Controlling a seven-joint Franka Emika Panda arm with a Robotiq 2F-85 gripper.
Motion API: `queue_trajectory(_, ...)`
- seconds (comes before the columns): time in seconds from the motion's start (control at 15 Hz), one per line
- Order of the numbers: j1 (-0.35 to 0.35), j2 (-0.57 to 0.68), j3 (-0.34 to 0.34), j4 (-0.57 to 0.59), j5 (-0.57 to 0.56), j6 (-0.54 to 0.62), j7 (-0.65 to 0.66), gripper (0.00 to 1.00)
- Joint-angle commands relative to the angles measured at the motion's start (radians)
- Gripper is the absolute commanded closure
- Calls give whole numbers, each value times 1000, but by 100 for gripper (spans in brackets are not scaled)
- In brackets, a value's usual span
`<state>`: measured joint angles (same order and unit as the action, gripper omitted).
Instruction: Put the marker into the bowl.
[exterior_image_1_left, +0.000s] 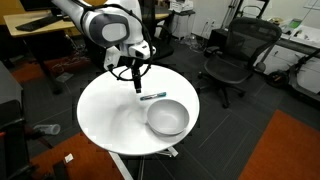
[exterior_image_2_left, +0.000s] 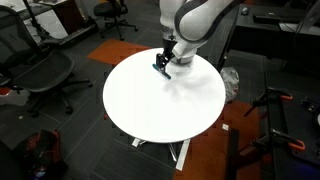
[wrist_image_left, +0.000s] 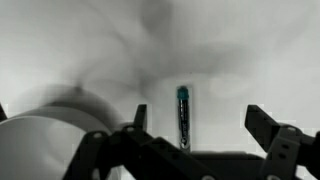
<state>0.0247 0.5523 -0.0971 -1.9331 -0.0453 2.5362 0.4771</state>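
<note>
Now, in an exterior view: arm bent downward, gripper (exterior_image_1_left: 135, 82) vertical over table (exterior_image_1_left: 100, 125); marker (exterior_image_1_left: 153, 96) flat between gripper and bowl (exterior_image_1_left: 167, 118). In an exterior view: gripper (exterior_image_2_left: 162, 68) low near far edge. Wrist view: fingers (wrist_image_left: 140, 115) spread, empty; marker (wrist_image_left: 183, 115) on table between them.

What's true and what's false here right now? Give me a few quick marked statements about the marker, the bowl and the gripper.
1. The marker lies on the white table, outside the silvery bowl. True.
2. The gripper is shut on the marker. False: it is open and holds nothing.
3. In the wrist view, the marker shows between the two fingers. True.
4. The marker's teal end points toward the gripper. False: it points away.
</note>
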Motion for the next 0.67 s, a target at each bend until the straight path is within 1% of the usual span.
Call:
queue_trajectory(0.0,17,12,-23,13,22,-1,-14,0)
queue_trajectory(0.33,15,32,-24,36,29,-1,-16,0)
queue_trajectory(0.4,32,34,-42,39,13,8,14,0)
queue_trajectory(0.47,29,37,-40,42,23,23,17,0)
queue_trajectory(0.6,46,48,-66,49,17,56,53,0)
